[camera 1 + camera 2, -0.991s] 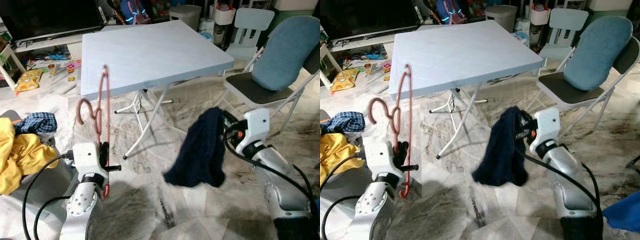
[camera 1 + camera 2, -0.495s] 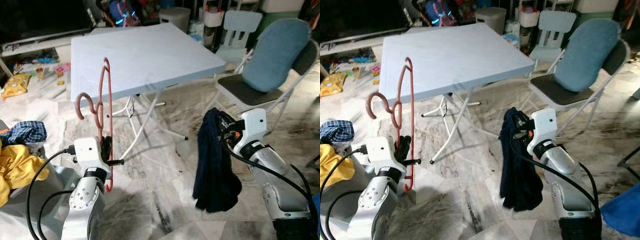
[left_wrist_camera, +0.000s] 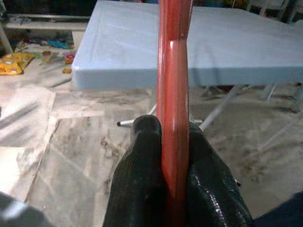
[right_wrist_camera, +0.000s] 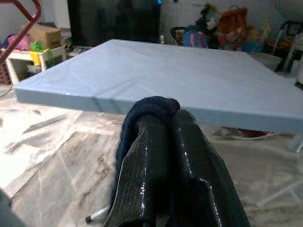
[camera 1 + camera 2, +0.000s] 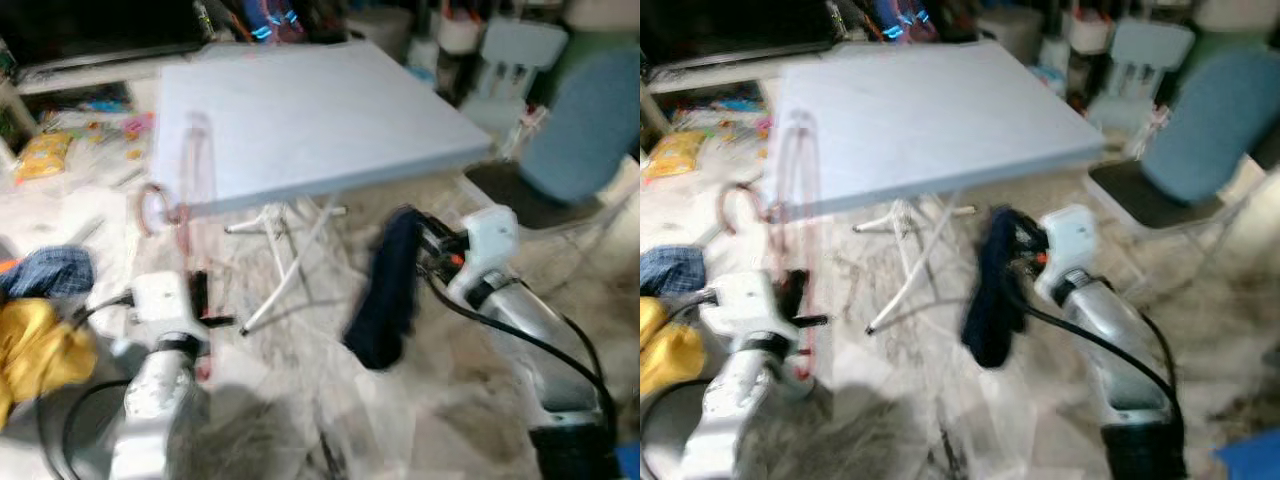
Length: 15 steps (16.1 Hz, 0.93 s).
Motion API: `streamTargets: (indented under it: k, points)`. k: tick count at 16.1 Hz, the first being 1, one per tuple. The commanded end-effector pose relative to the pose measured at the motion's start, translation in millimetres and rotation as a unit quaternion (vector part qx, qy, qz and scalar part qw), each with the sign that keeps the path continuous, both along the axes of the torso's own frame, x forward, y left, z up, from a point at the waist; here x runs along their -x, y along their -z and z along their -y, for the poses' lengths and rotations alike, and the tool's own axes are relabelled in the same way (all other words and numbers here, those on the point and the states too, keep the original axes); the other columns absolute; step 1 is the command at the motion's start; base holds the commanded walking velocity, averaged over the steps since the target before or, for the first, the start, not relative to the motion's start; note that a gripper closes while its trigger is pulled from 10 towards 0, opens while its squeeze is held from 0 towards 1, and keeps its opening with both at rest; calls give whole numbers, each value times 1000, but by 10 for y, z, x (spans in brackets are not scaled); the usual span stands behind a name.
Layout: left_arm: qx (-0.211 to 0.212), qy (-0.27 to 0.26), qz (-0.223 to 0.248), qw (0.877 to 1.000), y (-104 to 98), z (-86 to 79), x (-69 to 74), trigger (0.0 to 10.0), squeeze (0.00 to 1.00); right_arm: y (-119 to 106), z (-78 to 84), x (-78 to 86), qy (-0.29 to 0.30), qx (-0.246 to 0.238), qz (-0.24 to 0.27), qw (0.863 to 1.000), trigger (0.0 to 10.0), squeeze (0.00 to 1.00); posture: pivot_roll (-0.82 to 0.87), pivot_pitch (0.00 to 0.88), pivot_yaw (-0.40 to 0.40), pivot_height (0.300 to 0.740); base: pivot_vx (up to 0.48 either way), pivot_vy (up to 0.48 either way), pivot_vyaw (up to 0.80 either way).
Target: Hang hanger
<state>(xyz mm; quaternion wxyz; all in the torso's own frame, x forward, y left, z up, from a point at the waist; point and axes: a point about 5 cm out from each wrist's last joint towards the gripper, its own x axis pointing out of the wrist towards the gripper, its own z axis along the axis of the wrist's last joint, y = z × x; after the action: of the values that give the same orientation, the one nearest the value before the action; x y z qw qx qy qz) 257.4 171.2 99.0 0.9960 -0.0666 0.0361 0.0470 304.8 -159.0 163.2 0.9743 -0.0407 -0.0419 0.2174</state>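
Left end effector [image 3: 173,189] clenched on the red hanger [image 3: 173,94], upright before the table [image 5: 300,110]; right end effector [image 4: 165,179] grips a dark garment [image 5: 385,290]; hanger looks stiff, light.

The folding table [image 5: 310,120] blocks the way ahead — open floor [image 5: 300,420] lies between both arms.

Red hanger [image 3: 173,94] upright, hand-held

Two silver arms with white wrist housings, looping black cables, and glossy black-fingered pincers.
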Motion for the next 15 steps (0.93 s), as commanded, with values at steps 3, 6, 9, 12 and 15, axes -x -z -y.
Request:
streamTargets:
  k: [3,6,9,12,15]
  points:
    - [8,13,16,1000,-69,88,-46,10000,0,-126,33,-2,0,9,29,1000,0,0,-167,0,26,740,463,0,0]
    - [7,12,17,1000,-73,86,-50,10000,0,-155,-12,-18,-4,9,36,999,0,0,-165,0,26,740,464,0,0]
    - [6,13,19,1000,-86,101,-61,10000,0,-174,-54,-24,-9,7,41,999,0,0,-163,0,27,740,465,0,421]
    - [2,13,21,1000,-100,97,-69,10000,0,-204,-69,-44,-8,0,44,999,0,0,-162,0,27,740,465,0,527]
    - [-2,11,22,1000,-105,82,-76,10000,0,-209,-100,-47,-17,7,49,999,0,0,-159,0,26,740,465,0,267]
